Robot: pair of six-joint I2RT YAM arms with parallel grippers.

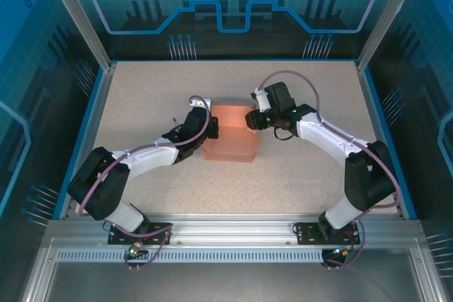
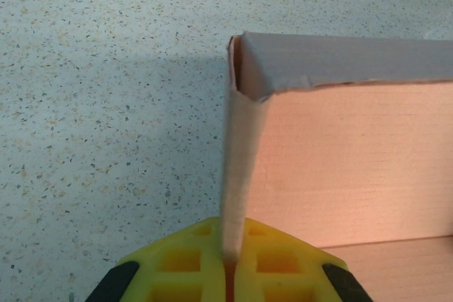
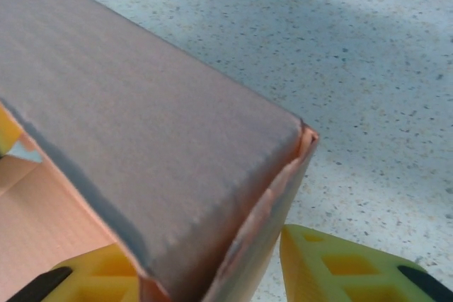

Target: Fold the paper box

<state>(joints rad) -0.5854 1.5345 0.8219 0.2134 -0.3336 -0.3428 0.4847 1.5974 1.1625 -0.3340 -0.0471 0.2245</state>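
Enclosure: blue translucent panels [image 1: 233,5] printed with circuit-style lines, set in an aluminium frame [image 1: 233,225] that runs along the near edge.

Worktop [image 1: 141,104]: speckled beige surface with a blue border. It carries both arms and the task's one item.

Left arm [image 1: 141,157]: white and black, reaching from the near left corner toward the centre. Its left end effector [image 2: 230,249] is pressed together on the upright left wall of the paper box, the thin card edge pinched between the two yellow fingers [image 2: 180,266].

Right arm [image 1: 333,139]: white and black, with a looped cable, reaching in from the near right. Its right end effector [image 3: 212,270] stands partly spread, straddling the right wall of the box near a far corner. One yellow finger [image 3: 340,263] sits outside the wall with a slight gap showing beside the card. The other lies inside the box, and contact there cannot be judged.

Paper box [image 1: 230,136]: salmon-pink card, lying at the centre of the worktop between the two end effectors. It is partly formed: the left, far and right walls are raised, and the near portion lies flat on the surface. In the left wrist view, the far wall's top edge is doubled over and ragged at the corner [image 2: 272,79]. The inner floor is the same card.
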